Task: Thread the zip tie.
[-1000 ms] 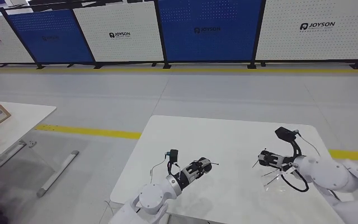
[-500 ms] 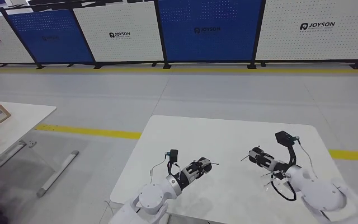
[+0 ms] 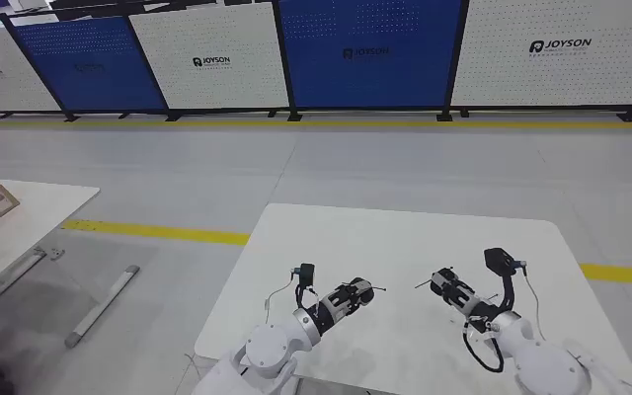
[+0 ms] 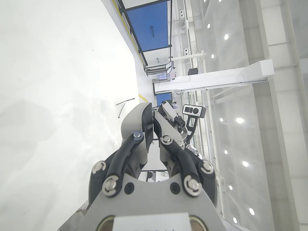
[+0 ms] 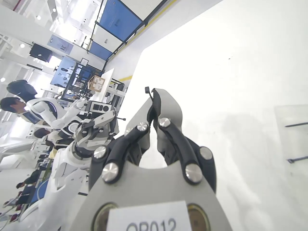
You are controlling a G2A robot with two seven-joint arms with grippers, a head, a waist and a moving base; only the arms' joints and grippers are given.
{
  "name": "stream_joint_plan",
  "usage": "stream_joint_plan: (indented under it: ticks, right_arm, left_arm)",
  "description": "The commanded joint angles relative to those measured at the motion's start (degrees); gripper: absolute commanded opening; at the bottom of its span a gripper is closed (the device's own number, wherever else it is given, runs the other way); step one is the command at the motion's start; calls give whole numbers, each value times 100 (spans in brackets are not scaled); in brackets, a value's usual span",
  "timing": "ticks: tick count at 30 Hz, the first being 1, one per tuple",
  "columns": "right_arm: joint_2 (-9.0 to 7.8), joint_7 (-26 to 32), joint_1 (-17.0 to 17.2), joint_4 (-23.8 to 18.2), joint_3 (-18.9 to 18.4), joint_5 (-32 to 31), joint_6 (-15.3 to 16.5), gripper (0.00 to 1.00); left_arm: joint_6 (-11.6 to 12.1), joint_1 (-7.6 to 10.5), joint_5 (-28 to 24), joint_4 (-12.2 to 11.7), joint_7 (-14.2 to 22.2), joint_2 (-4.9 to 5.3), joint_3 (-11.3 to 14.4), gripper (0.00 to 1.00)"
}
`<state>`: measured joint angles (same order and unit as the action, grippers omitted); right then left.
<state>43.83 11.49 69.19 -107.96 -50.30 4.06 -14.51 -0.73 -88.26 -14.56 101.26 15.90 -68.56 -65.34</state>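
As you look down from the top cam, your left gripper [image 3: 360,290] and right gripper [image 3: 441,283] hover over the white rectangular table [image 3: 395,232], tips facing, a gap btwn them. The right one is pinched tight on a thin black plastic zip tie [image 5: 147,90]; its square head pokes out past the tips. The left is clamped on a second black zip tie [image 3: 377,289] pointing toward the right gripper. By the right arm, a clear plastic sheet [image 5: 291,116] lies on the table w/ spare black ties [image 5: 296,125] on it.
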Motion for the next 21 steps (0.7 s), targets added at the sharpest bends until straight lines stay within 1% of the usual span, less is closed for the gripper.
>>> stream_joint_plan:
  ticks: [1,5,8,12,14,16,18,19,20,21]
  right_arm:
    - [0,0,0,0,0,0,0,0]
    - [14,-71,27,-6,-18,-32,47,0]
    - [61,-438,137,-92,-183,190,359,0]
    - [71,-930,407,-227,-595,526,828,0]
    - [79,-1186,572,-346,-739,520,972,0]
    - [106,-1248,697,-491,-764,559,1097,0]
    - [145,-1235,725,-553,-680,461,1105,0]
    - [171,-1177,694,-533,-599,360,1061,0]
    - [212,-1133,605,-483,-498,227,937,0]
    - [223,-1128,580,-467,-475,194,894,0]
  left_arm:
    - [0,0,0,0,0,0,0,0]
    - [0,0,0,0,0,0,0,0]
    - [0,0,0,0,0,0,0,0]
    - [0,0,0,0,0,0,0,0]
    - [0,0,0,0,0,0,0,0]
    - [0,0,0,0,0,0,0,0]
    - [0,0,0,0,0,0,0,0]
    - [0,0,0,0,0,0,0,0]
    - [0,0,0,0,0,0,0,0]
    - [0,0,0,0,0,0,0,0]
